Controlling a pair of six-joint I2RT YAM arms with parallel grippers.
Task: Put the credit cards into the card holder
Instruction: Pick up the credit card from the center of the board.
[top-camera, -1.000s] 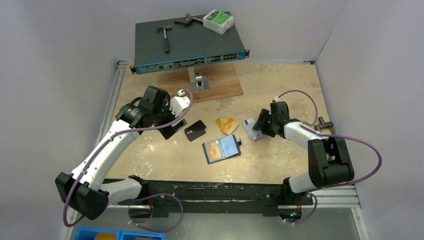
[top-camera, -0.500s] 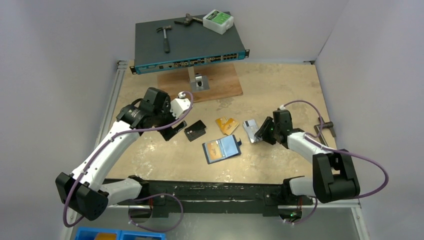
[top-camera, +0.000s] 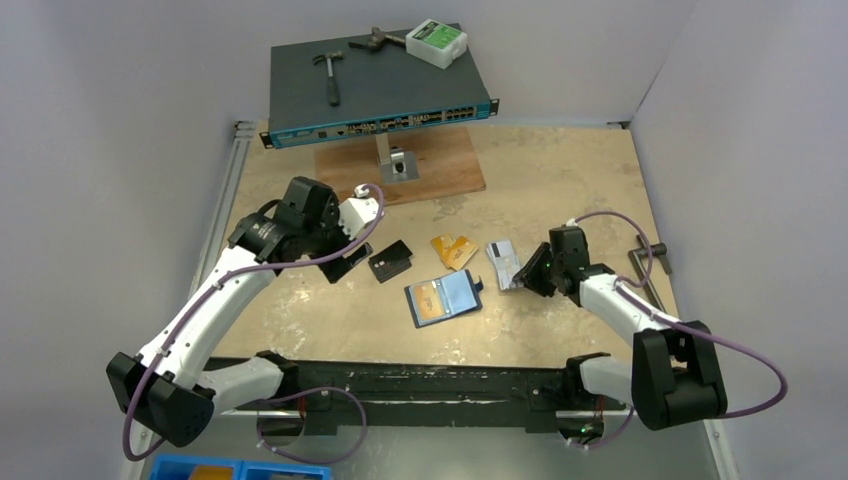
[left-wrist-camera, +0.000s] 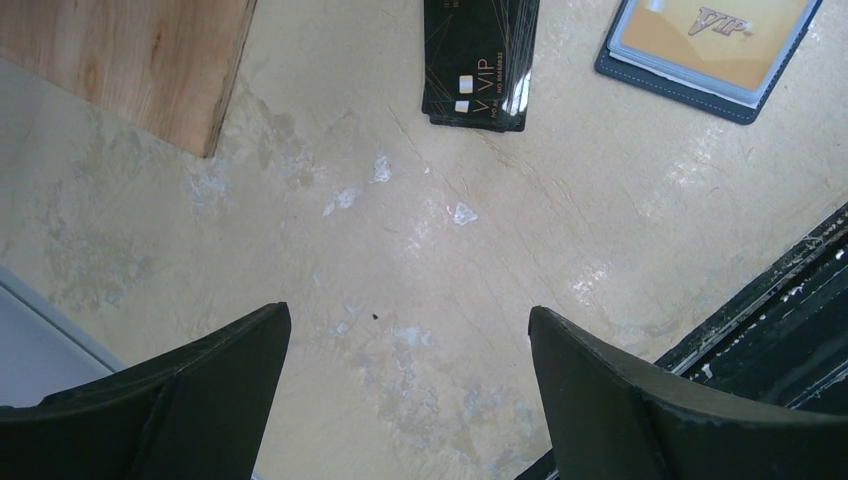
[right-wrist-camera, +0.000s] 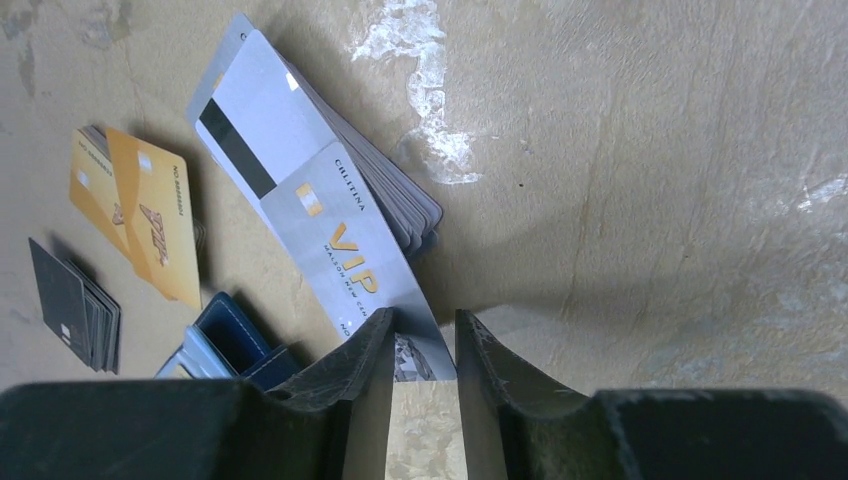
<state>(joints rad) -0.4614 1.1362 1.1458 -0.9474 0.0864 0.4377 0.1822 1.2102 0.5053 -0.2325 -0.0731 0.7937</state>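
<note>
— Top external view: where to find the small navy-blue folding card holder (top-camera: 468, 290)?
— Lying open near the middle of the worktop's (top-camera: 570, 180) front edge, pale blue inside, with a gold card (left-wrist-camera: 715, 30) showing in it. Bare room to its left and toward the black front rail (left-wrist-camera: 790, 300).
— And around it?
— Just behind: a fanned pair of orange-gold plastic cards (top-camera: 453, 250). Behind-left: a stack of black cards (top-camera: 390, 260) with pale marks. Behind-right: a fanned stack of silver-grey cards (top-camera: 503, 260), dark stripe on the top one.
— Right gripper (right-wrist-camera: 425, 330)?
— Down at the silver stack's near end, jaws drawn to a narrow slit over the end of one silver card (right-wrist-camera: 340, 250) sticking out of the fan. Cannot tell whether pinched or merely straddled. Open worktop beyond, out to the right edge.
— Left gripper (left-wrist-camera: 405, 315)?
— Spread wide, holding nothing, above bare worktop just left of the black stack, not far from the brown wooden board's (left-wrist-camera: 130, 60) corner, apart from every card.
</note>
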